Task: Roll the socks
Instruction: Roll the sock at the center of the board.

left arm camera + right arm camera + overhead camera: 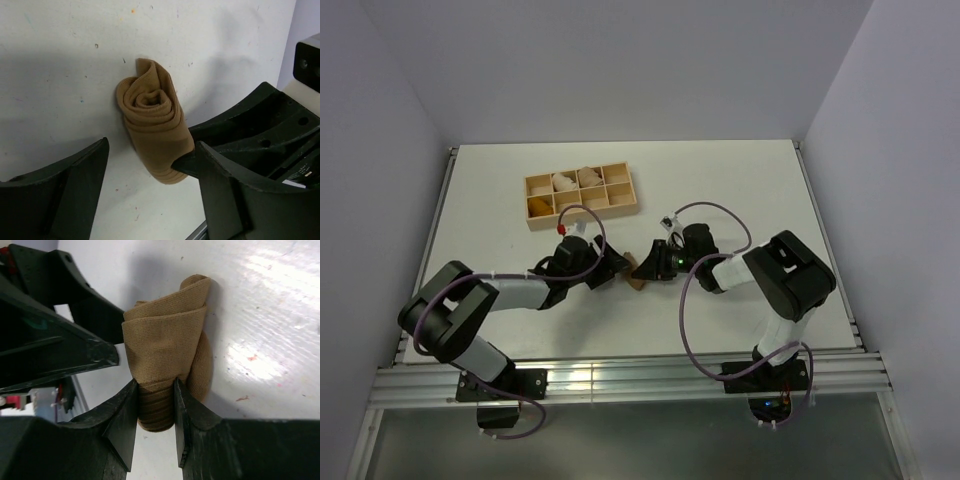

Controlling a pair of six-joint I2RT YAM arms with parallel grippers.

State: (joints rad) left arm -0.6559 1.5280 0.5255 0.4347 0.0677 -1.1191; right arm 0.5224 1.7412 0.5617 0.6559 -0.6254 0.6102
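Note:
The olive-brown sock (152, 120) lies on the white table, wound into a loose roll, with its darker cuff at the near end. It also shows in the top view (636, 283) between the two grippers. My right gripper (156, 412) is shut on the sock's darker striped cuff (156, 415), with the rest of the roll (167, 345) bulging beyond the fingertips. My left gripper (152, 175) is open, with its jaws wide apart on either side of the roll's cuff end and not touching it. A mustard-orange bundle (539, 207) sits in the tray's near-left compartment; its cuff cannot be made out.
A wooden compartment tray (620, 197) stands behind the grippers, with pale rolled bundles (565, 183) in its far cells. The two grippers (618, 266) (647, 267) are nearly tip to tip. Metal rails run along the table's left, right and near edges.

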